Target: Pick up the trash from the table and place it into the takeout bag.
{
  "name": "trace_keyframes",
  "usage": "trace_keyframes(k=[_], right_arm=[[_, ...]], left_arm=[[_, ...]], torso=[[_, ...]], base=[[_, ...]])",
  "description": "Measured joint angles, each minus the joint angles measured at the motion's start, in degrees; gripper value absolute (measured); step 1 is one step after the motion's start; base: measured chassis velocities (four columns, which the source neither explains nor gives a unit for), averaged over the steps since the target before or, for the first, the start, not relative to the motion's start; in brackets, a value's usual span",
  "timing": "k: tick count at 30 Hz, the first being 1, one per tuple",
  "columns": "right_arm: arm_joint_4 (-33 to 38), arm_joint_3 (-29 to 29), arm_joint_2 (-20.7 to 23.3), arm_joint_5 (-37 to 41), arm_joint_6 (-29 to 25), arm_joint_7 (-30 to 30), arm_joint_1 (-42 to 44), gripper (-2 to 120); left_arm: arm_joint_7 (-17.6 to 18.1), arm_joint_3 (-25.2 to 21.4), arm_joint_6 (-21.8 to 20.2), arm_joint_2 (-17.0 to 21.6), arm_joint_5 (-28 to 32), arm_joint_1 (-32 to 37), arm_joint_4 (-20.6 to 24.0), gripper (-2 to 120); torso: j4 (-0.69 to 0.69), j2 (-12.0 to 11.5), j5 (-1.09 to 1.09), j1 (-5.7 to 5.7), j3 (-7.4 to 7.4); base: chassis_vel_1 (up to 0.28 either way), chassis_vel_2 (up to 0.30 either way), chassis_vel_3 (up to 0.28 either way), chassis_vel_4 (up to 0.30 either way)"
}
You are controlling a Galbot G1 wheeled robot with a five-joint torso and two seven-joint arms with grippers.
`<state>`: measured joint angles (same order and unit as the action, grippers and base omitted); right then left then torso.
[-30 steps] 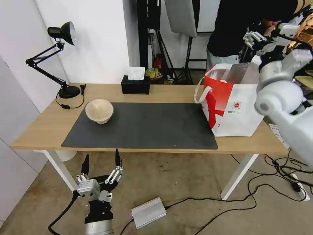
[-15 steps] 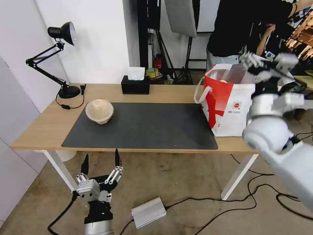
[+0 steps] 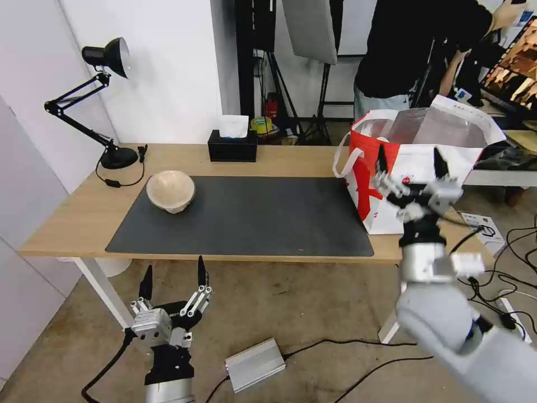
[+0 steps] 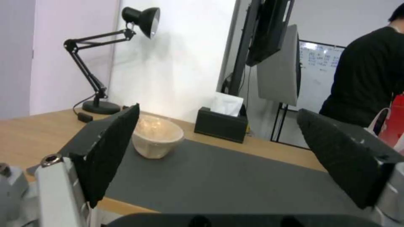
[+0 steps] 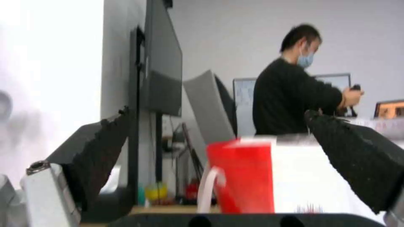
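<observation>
We see our right end effector [image 3: 411, 162] raised in front of the takeout bag [image 3: 391, 190], its two dark fingers spread apart and holding nothing, tips pointing upward against the bag's white and red side. The bag stands upright at the right end of the bench [image 3: 67, 215], its foil-lined mouth open; what lies inside we cannot make out clearly. A beige paper bowl [image 3: 171, 190] sits on the left part of the dark grey mat [image 3: 251, 218], well apart from the bag. Our left end effector [image 3: 172, 280] hangs below the bench's front edge, over the floor, fingers likewise parted and empty. From the left wrist, the bowl [image 4: 157, 135] appears beyond that end effector's fingers, with a black tissue box [image 4: 222, 126] behind it by the bench's far edge. A black desk lamp [image 3: 103, 101] stands at the far left corner. From the right wrist, the bag's [image 5: 269, 176] red panel and a white strap handle fill the gap between the open fingers.
</observation>
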<state>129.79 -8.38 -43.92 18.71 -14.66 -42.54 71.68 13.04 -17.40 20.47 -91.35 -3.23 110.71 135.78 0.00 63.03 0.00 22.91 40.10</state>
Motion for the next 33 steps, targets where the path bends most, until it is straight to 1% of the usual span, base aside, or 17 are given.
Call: trace_keyframes(k=[3, 4, 5, 7, 14, 22, 33], right_arm=[[1.26, -0.02, -0.61, -1.01, 0.0, 0.01, 4.5, 100], [1.64, 0.13, -0.99, -2.42, 0.0, 0.03, 6.97, 100], [1.64, 0.13, -0.99, -2.42, 0.0, 0.03, 6.97, 100], [1.7, 0.73, -1.65, -5.16, -0.2, 0.08, 10.49, 100], [1.4, 3.16, -2.95, -7.59, -0.14, -0.22, 16.93, 100], [0.46, 5.57, -3.75, -10.91, 1.17, -1.0, 20.23, 100], [0.28, 6.39, -2.96, -11.0, 2.78, -2.38, 21.36, 100]], left_arm=[[-0.01, 0.02, 0.0, 0.0, -0.02, -0.02, 0.01, 100], [-0.01, 0.09, 0.0, 0.0, -0.12, -0.02, 0.01, 100], [-0.01, 0.09, 0.0, 0.0, -0.12, -0.02, 0.01, 100], [-0.01, 0.05, 0.0, 0.0, -0.24, 0.09, 0.02, 100], [0.04, -0.14, 0.0, 0.03, -0.19, 0.29, 0.2, 100], [0.08, -0.28, 0.0, 0.05, -0.04, 0.13, 0.13, 100], [0.13, -0.46, 0.0, 0.06, 0.26, -0.08, -0.03, 100]], torso=[[0.0, 0.0, 0.0, 0.0, 0.0], [0.0, 0.0, 0.0, 0.0, 0.0], [0.0, 0.0, 0.0, 0.0, 0.0], [-0.01, 0.0, 0.0, 0.0, 0.0], [0.0, 0.0, 0.0, 0.0, 0.0], [0.0, 0.0, 0.0, 0.01, 0.0], [0.0, 0.0, 0.0, 0.01, 0.0]], base=[[0.0, 0.0, 0.0, 0.0], [0.0, 0.0, 0.0, 0.0], [0.0, 0.0, 0.0, 0.0], [0.0, 0.0, 0.0, 0.0], [0.0, 0.0, 0.0, 0.0], [0.0, 0.0, 0.0, 0.0], [0.0, 0.0, 0.0, 0.0]])
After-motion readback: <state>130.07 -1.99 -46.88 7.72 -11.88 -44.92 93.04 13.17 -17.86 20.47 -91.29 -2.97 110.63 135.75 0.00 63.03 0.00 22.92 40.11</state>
